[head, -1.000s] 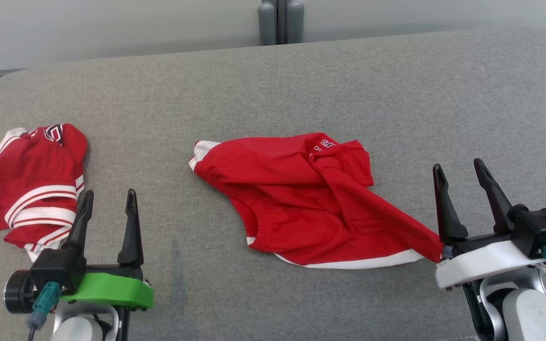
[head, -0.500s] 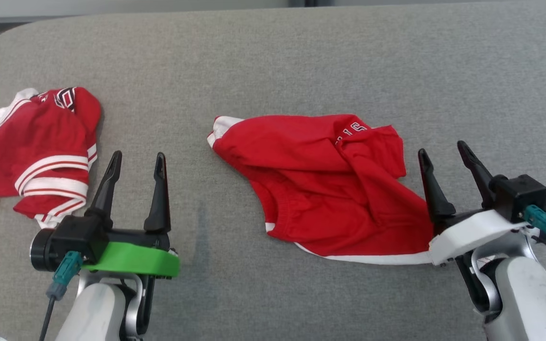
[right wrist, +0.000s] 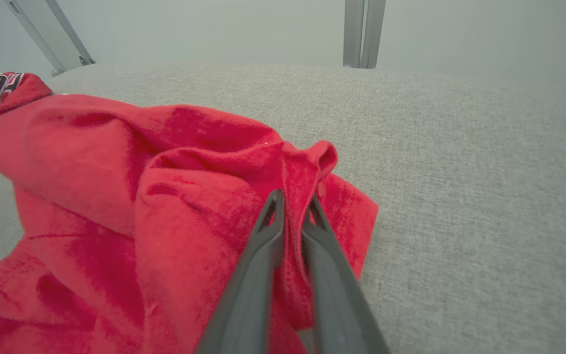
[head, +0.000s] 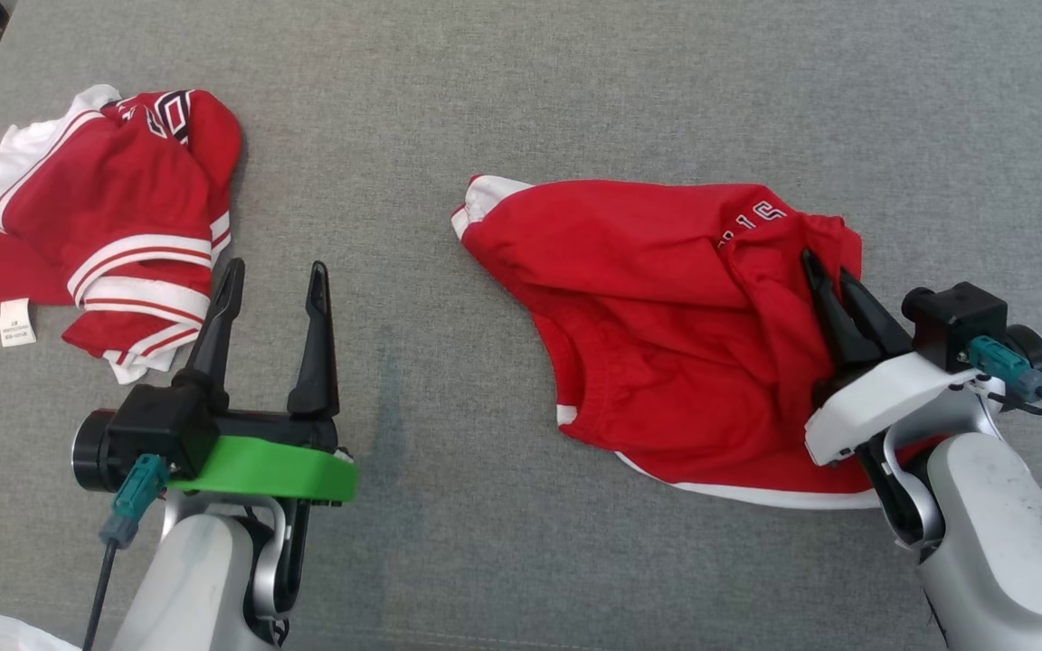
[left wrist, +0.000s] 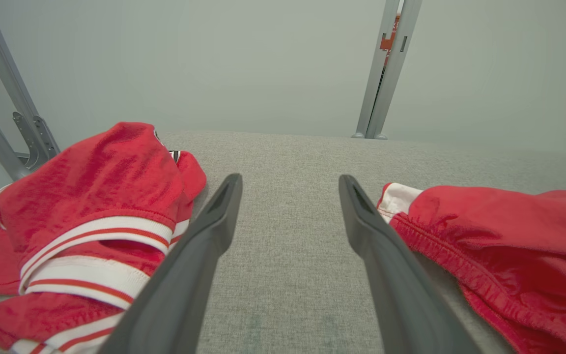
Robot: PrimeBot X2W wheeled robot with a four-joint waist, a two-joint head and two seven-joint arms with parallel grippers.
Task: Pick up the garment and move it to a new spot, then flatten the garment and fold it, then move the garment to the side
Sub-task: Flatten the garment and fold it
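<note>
Step 1, the pick-up: pinching a raised fold at the right end of the red garment, crumpled on the desk, with the right tool narrowed on cloth. Holding the left tool wide, empty, between the 2 garments. Next: probably lifting clear, steadily. Bare desk ahead; striped garment near left edge.

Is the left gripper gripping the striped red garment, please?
No, the left gripper stands open over bare grey fabric beside the striped red garment.
</note>
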